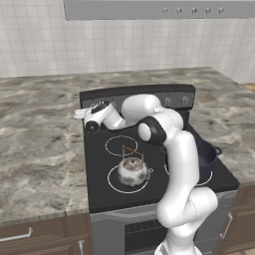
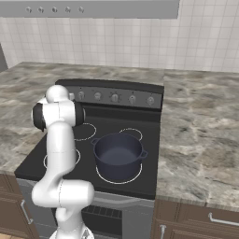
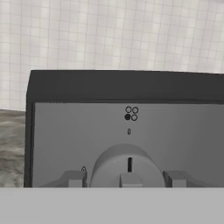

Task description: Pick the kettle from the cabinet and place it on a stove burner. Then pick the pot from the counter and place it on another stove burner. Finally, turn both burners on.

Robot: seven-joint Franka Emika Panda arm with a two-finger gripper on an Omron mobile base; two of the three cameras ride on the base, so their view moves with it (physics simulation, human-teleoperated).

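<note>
Kettle [image 1: 132,171] sits upright on the front-left burner ring of the black stove [image 1: 99,164], brown handle arched over it, spout toward the right. Pot [image 2: 118,154] stands on the front-right burner, open top, loop handles out to either side; in the left base view it is partly hidden behind the white arm. Both vessels are well apart from each other, each on its own ring. The arm bends forward and left across the cooktop, with the gripper [image 3: 123,179] up at the left end of the back control panel [image 3: 131,127]. Hand view: the two fingertips [image 3: 73,179] stand apart, one on each side of a round grey knob [image 3: 123,164], straddling it; cannot tell whether they touch its rim. The knob's dark mark points straight up, under a four-dot burner symbol. Marble counter [image 1: 40,149] flanks the stove on both sides.
</note>
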